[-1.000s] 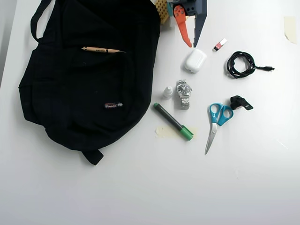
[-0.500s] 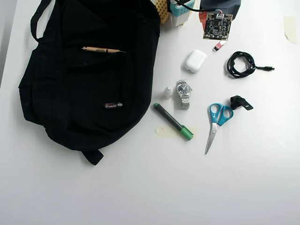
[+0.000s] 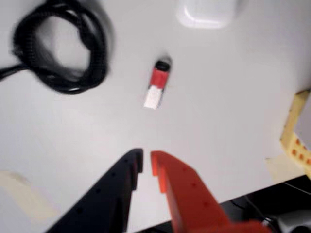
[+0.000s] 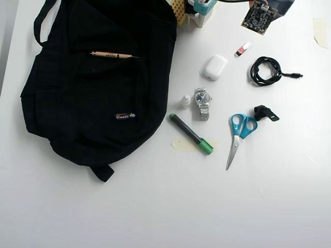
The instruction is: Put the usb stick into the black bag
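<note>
Gripper (image 3: 146, 165): jaws nearly closed, empty, short of usb stick (image 3: 157, 91); stick on table between cable (image 3: 58, 48) and earbud case (image 3: 206, 12); bag (image 4: 98, 77) well apart

Red-and-white usb stick (image 4: 243, 49) lies flat, well apart from black bag (image 4: 98, 88).

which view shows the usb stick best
The wrist view: the usb stick fills more of the picture, its red and white halves and dark end plain, lying free ahead of the end effector. The overhead view shows it only as a tiny speck between the earbud case and the coiled cable.
</note>
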